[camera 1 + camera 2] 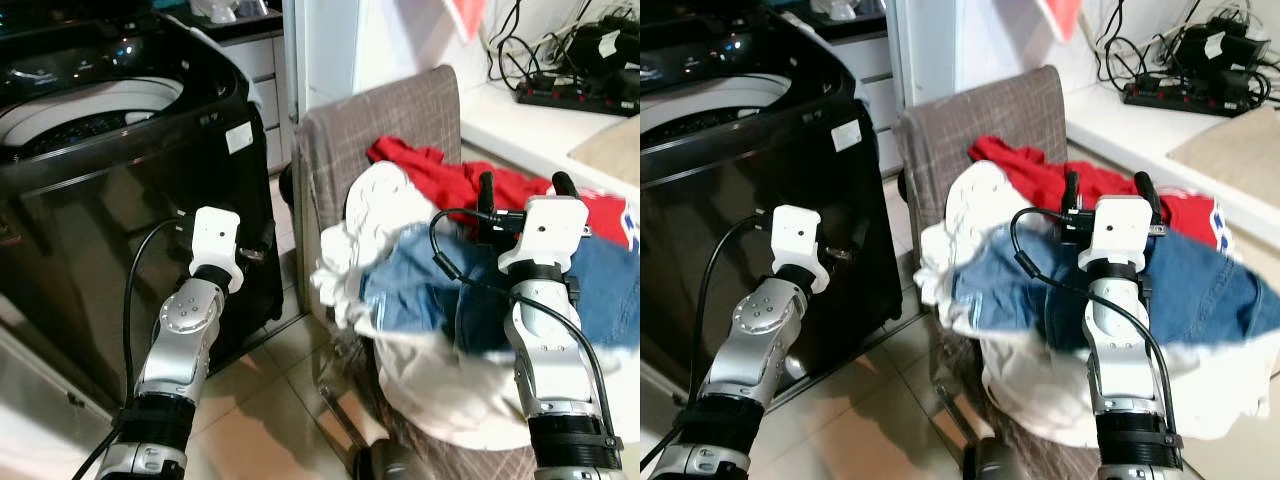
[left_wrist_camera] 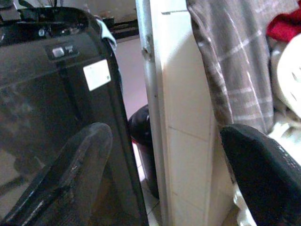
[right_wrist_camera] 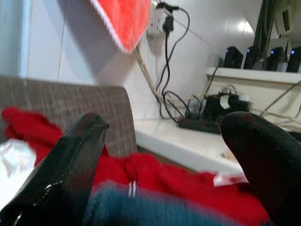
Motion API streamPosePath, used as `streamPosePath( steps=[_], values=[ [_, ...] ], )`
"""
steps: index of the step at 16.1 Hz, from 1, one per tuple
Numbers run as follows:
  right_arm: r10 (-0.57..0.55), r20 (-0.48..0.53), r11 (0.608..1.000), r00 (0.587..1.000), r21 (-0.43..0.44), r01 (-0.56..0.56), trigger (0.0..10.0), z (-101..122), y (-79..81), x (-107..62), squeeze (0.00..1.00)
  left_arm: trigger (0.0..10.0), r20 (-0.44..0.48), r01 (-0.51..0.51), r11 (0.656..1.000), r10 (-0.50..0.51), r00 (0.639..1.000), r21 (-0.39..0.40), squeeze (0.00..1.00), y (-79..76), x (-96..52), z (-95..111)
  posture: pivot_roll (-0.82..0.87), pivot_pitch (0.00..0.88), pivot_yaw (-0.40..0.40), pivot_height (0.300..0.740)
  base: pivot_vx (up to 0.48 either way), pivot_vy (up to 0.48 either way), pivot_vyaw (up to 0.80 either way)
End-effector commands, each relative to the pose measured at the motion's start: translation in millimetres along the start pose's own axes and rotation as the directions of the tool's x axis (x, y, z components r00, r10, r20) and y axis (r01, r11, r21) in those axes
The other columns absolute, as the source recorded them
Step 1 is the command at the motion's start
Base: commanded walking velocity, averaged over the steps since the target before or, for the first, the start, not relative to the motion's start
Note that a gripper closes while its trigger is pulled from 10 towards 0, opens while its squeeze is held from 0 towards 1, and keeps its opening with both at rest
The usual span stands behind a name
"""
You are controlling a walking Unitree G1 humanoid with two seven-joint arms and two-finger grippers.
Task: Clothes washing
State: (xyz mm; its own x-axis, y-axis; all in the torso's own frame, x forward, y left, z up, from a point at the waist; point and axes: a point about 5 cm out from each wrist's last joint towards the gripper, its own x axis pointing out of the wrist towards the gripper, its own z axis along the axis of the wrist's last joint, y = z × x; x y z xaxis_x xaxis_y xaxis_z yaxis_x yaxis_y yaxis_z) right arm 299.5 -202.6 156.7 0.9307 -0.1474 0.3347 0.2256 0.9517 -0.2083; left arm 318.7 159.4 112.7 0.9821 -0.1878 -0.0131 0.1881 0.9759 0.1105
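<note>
A black top-loading washing machine (image 1: pixel 110 180) stands at the left with its lid up and its white drum rim (image 1: pixel 90 105) showing. To its right a grey checked chair (image 1: pixel 375 135) is heaped with clothes: a red garment (image 1: pixel 455 175), a white one (image 1: pixel 375 215) and blue denim (image 1: pixel 430 285). My right gripper (image 1: pixel 520 188) hovers open just above the denim and red cloth, nothing between its fingers (image 3: pixel 70 160). My left gripper (image 2: pixel 164 174) is raised in front of the machine's dark side, open and empty.
A white counter (image 1: pixel 530 125) at the back right carries a power strip (image 1: pixel 575 100) and tangled cables. White drawers (image 1: pixel 265 75) stand behind the machine. A red cloth (image 3: pixel 124 21) hangs on the tiled wall. Light floor tiles (image 1: pixel 270 400) lie between machine and chair.
</note>
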Motion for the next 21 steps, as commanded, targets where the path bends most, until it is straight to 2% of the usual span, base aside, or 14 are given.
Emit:
streamPosePath(
  steps=[1,3,5,6,9,17,21],
  values=[
    [0.0,-0.032,1.0,1.0,-0.028,0.0,10.0,-2.9,-0.4,2.9,0.0,10.0,0.008,0.008,1.0,-0.008,1.0,0.015,0.0,2.7,3.1,2.7,-0.19,0.0,0.036,0.629,0.0,0.0,0.0],
    [0.01,-0.014,0.999,1.0,-0.053,-0.011,10.0,-0.6,1.5,5.5,0.0,10.0,-0.003,-0.004,0.999,0.004,1.0,0.036,0.0,5.9,4.3,0.9,-0.19,0.0,0.036,0.624,0.0,0.0,0.0],
    [0.059,0.001,0.995,0.998,-0.076,-0.059,10.0,2.3,6.5,6.5,0.0,10.0,0.009,0.038,0.999,-0.039,0.999,0.017,0.0,3.9,3.8,2.0,-0.19,0.0,0.038,0.624,0.0,0.0,0.0],
    [0.08,0.009,0.996,0.997,-0.049,-0.079,10.0,3.2,9.8,4.9,0.0,10.0,0.014,0.059,0.998,-0.059,0.998,0.026,0.0,2.6,3.1,3.7,-0.19,0.0,0.039,0.624,0.472,0.0,-0.61],
    [0.109,0.04,0.993,0.993,-0.04,-0.107,10.0,9.6,16.0,6.2,0.0,10.0,0.061,0.015,1.0,-0.015,0.998,0.003,0.0,5.7,6.9,10.2,-0.19,0.0,0.039,0.661,0.48,0.0,0.0],
    [0.121,0.064,0.992,0.991,-0.039,-0.119,10.0,11.9,16.2,7.5,0.0,10.0,0.057,0.044,0.999,-0.044,0.997,0.004,0.0,1.1,6.5,6.8,-0.2,0.0,0.036,0.74,0.0,0.0,0.0],
    [0.119,0.056,0.993,0.991,-0.033,-0.118,10.0,9.6,15.5,6.2,0.0,10.0,0.051,0.054,0.998,-0.055,0.997,0.037,0.0,1.4,5.9,5.4,-0.2,0.0,0.039,0.74,0.0,0.0,0.0]
  ],
)
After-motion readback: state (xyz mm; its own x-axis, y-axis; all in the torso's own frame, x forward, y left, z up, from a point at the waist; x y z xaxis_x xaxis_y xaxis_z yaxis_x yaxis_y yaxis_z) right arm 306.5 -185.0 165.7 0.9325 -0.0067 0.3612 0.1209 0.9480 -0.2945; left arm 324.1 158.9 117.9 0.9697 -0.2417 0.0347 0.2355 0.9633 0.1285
